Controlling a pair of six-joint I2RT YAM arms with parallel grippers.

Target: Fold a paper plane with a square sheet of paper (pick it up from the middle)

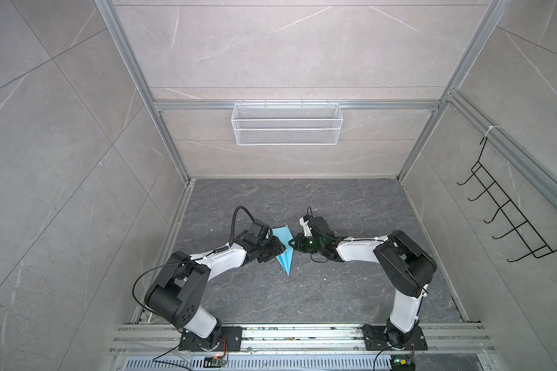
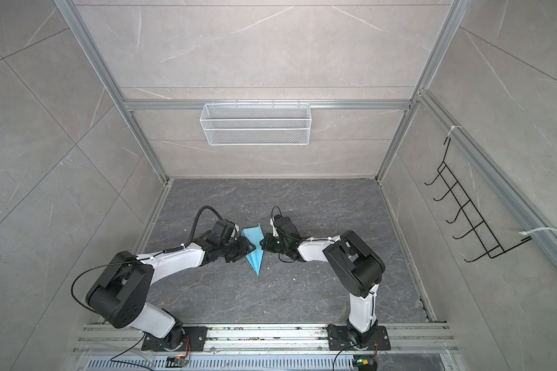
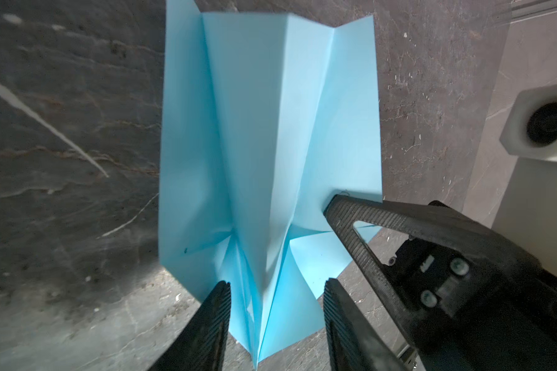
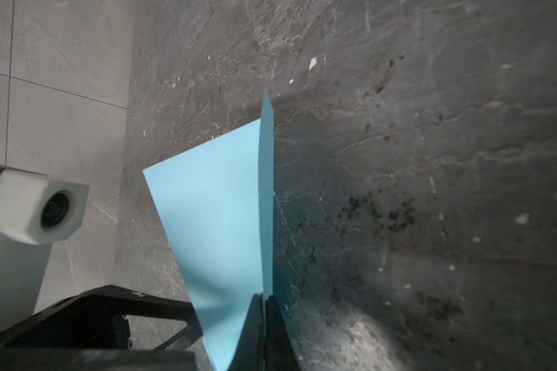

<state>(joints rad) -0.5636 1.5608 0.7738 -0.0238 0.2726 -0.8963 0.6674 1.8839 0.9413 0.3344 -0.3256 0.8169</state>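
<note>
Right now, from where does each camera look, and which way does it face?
Top views: high above the arm bases, facing down and toward the back wall; both arms whole.
Left wrist: looks along the open left end effector at the paper plane.
Right wrist: looks along the right end effector, shut on the plane's edge.
Shared: each wrist view shows the plane and the other arm's white camera.
</note>
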